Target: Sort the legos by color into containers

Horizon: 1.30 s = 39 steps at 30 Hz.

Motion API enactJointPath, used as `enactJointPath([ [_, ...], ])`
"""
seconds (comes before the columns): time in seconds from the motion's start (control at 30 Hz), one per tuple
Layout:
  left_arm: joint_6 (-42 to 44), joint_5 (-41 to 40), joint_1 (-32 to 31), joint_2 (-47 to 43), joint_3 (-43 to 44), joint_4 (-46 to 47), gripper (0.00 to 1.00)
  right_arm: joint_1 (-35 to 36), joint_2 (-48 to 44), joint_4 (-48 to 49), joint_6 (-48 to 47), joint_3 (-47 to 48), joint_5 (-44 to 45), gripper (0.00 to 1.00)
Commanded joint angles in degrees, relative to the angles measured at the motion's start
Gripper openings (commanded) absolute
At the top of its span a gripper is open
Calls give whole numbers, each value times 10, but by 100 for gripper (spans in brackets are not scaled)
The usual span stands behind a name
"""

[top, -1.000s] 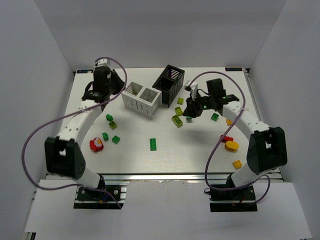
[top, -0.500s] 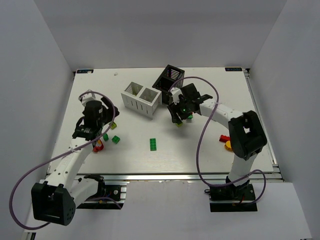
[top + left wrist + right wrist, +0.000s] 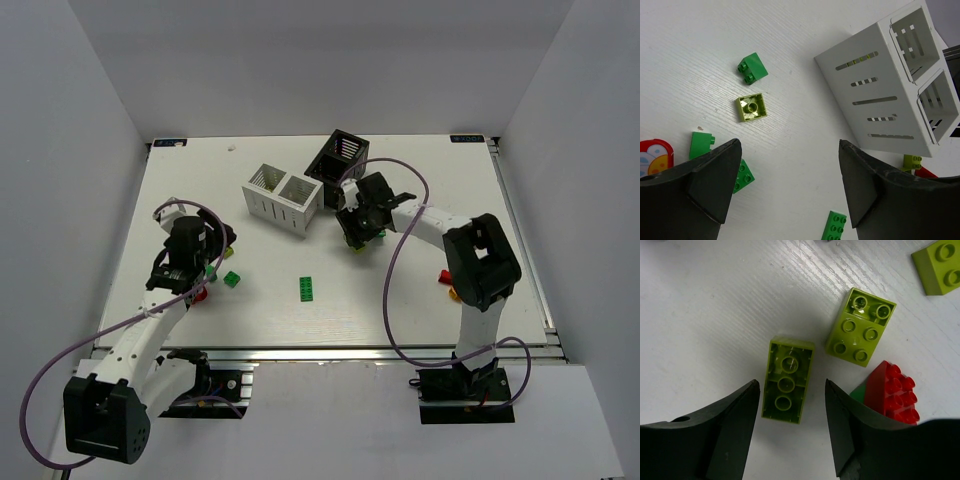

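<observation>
Right wrist — right gripper (image 3: 791, 390) over upturned lime lego (image 3: 786, 379); jaws apart

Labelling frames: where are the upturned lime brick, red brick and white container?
upturned lime brick (image 3: 786, 386): right wrist view, hollow underside.
red brick (image 3: 888, 390): right wrist view, studded face.
white container (image 3: 875, 95): left wrist view, slatted wall.

The taller container (image 3: 337, 165) stands right of and behind the lower container (image 3: 282, 198), legos (image 3: 307, 288) scattered before them.
</observation>
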Motion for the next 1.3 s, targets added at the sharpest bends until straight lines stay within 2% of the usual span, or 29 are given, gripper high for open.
enactJointPath([
  [0.0, -6, -9, 1, -14, 2, 7, 88, 4, 13, 28, 10, 3, 19, 60],
  [0.23, -9, -16, 1, -21, -2, 6, 88, 6, 28, 46, 15, -9, 28, 54],
  [0.37, -9, -18, 1, -21, -1, 1, 88, 8, 25, 52, 16, -21, 30, 40],
  [0.63, -15, -16, 1, -21, -13, 2, 88, 8, -29, 55, -14, -66, -4, 20],
  [0.73, -16, -17, 2, -23, -16, 0, 88, 8, -66, 51, -46, -77, -45, 13],
  [0.83, -18, -17, 2, -25, -20, 2, 88, 8, -104, 32, -106, -77, -123, 8],
  [0.9, -22, -16, 2, -24, -26, 6, 88, 8, -128, 26, -133, -79, -183, 0],
  [1.17, -28, -13, 3, -26, -34, -1, 89, 8, -176, -4, -276, -50, -394, 0],
  [1.27, -30, -11, 3, -26, -36, -2, 89, 10, -172, 16, -277, -33, -410, 0],
])
